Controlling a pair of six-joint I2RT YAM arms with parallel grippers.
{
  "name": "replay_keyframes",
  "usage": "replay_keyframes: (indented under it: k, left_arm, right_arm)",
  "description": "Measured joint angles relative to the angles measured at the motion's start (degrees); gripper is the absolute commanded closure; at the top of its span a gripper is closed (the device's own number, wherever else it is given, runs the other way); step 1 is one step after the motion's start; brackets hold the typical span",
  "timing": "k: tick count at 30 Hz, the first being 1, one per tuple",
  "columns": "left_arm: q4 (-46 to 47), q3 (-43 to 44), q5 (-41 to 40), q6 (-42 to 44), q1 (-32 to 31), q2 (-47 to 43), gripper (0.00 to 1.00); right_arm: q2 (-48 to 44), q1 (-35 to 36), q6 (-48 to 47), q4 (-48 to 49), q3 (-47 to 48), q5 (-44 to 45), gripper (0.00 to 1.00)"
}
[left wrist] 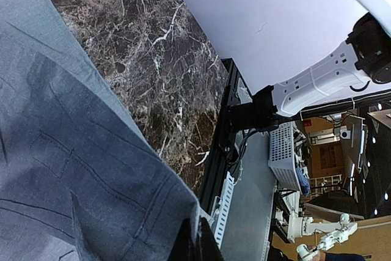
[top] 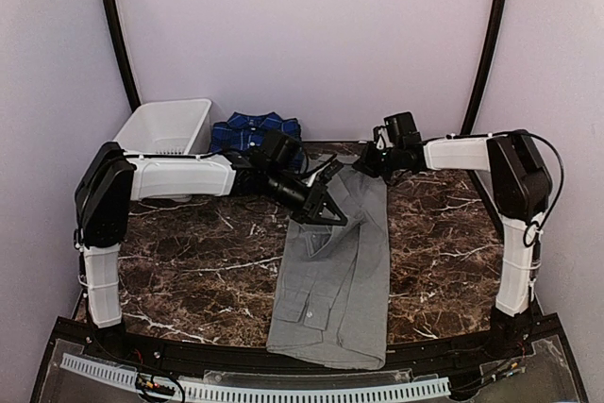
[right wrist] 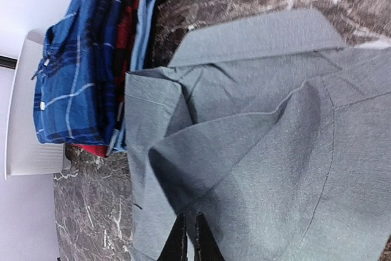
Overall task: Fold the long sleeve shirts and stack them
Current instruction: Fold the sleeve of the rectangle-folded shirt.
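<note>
With left gripper (top: 333, 216) closed over the grey shirt's middle and right gripper (top: 362, 165) at the collar end, fold evenly toward the hem

Readable text: none.
Grey shirt (top: 335, 276): no legible writing.
Plaid shirt (right wrist: 67, 84): no legible writing.
Background room (left wrist: 327, 157): too small to read.
</note>
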Motion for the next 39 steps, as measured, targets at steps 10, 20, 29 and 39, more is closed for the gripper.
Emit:
replay_keyframes:
  k: [10, 20, 29, 39]
  left_arm:
    - [-3.4, 3.9, 0.0, 0.1, -2.7, 6.0, 1.00]
    - [-11.6, 10.5, 0.5, 3.1, -7.3, 11.3, 1.00]
    - [-21.0, 13.2, -0.7, 7.1, -8.8, 11.6, 1.00]
    - [-22.6, 13.3, -3.1, 6.3, -11.7, 12.4, 1.00]
  right_arm:
    - [-14.6, 0.0, -3.2, -3.0, -8.3, 5.0, 0.94]
    - [-21.2, 0.4, -4.5, -7.0, -18.8, 7.2, 0.93]
    - [-23.5, 1.2, -5.0, -7.7, -21.0, 7.9, 0.93]
    - [-23.6, 1.6, -6.3, -8.5, -21.3, 8.0, 0.94]
